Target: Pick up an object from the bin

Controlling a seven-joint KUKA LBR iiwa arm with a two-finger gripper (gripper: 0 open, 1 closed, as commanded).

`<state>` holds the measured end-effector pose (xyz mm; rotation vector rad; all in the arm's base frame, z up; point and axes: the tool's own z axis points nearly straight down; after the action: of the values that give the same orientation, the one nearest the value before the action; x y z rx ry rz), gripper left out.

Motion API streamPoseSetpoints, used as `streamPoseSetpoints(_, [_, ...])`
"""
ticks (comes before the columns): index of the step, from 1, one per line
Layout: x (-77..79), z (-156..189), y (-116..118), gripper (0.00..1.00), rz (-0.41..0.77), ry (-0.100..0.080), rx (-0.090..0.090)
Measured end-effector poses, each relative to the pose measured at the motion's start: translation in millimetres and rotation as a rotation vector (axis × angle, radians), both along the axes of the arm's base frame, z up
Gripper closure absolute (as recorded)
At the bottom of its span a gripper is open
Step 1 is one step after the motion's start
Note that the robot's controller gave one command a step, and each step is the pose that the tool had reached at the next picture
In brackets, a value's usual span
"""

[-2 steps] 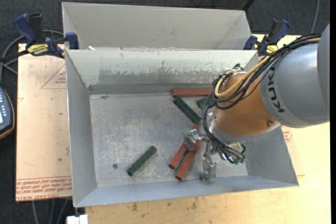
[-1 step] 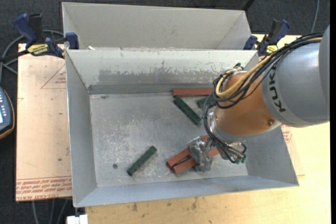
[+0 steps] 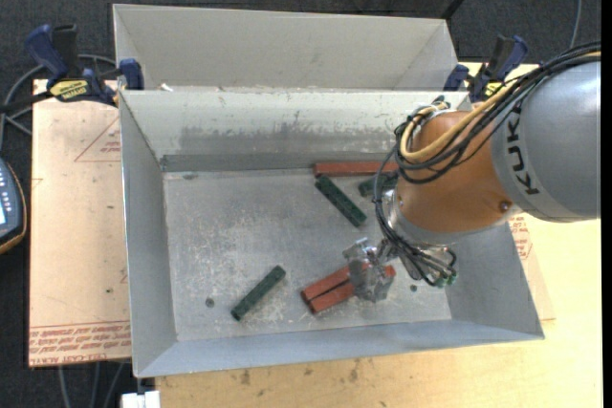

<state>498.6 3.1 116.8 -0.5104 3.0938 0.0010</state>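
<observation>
Although the gripper [image 3: 368,280] is seen low in the bin [image 3: 191,205], at the front right part of its floor, it cannot be told whether it is released or clenched, because its tip is small and seen from above. It is placed directly over the right end of a red block [image 3: 325,291], which lies flat and slanted near the front wall; whether the block is touched cannot be made out. A dark green stick [image 3: 258,291] lies to the left of the block, well apart from it. A second green stick [image 3: 341,202] is found nearer the middle, and a long red strip [image 3: 349,169] rests against the back wall. The step in hand is judged to be the grasp itself, with the red block as the likely thing to be picked. Nothing is lifted yet, as the block rests on the floor. For the next move, a firm closing across the block's narrow width is called for, followed by a straight lift. A hold so near one end may let the block tip or slip out, so the grip should be confirmed before the arm is raised.
</observation>
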Motion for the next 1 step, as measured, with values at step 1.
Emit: streamPoseSetpoints(1, [-1.4, -2.9, -0.3, 0.00, 0.000, 0.006, -0.001])
